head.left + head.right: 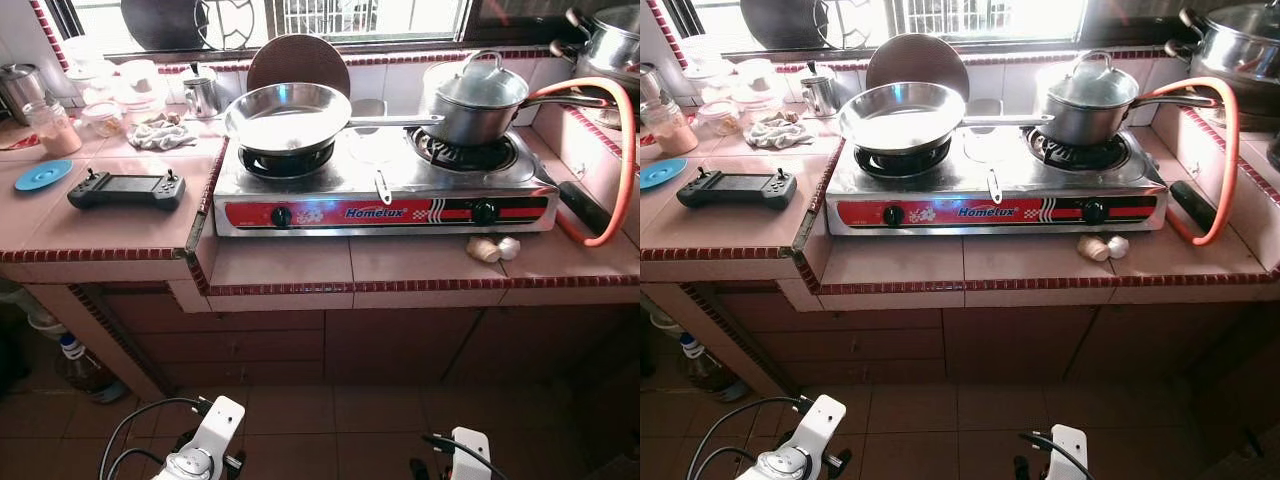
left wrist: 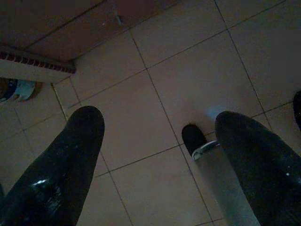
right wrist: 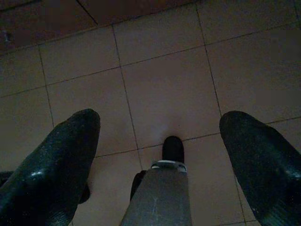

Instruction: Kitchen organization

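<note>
Stove (image 1: 385, 195), a two-burner steel tabletop unit with a red front panel, sits on the pink tiled counter (image 1: 280, 265) below the window. Frying pan (image 1: 288, 116) rests on the left burner with its handle pointing toward the right burner, where a lidded saucepan (image 1: 476, 103) stands. An orange gas hose (image 1: 622, 160) loops over the counter at the stove's right end, and two garlic bulbs (image 1: 493, 248) lie on the counter just in front of the stove's right corner. On the raised counter section to the left lie a black handheld controller (image 1: 127, 189), a blue lid (image 1: 43, 175), a crumpled cloth (image 1: 161, 135) and several jars by the wall. Both arms hang idle over the floor tiles: left gripper (image 2: 160, 136) has its fingers spread wide and holds nothing; right gripper (image 3: 160, 129) is likewise spread wide and holds nothing
</note>
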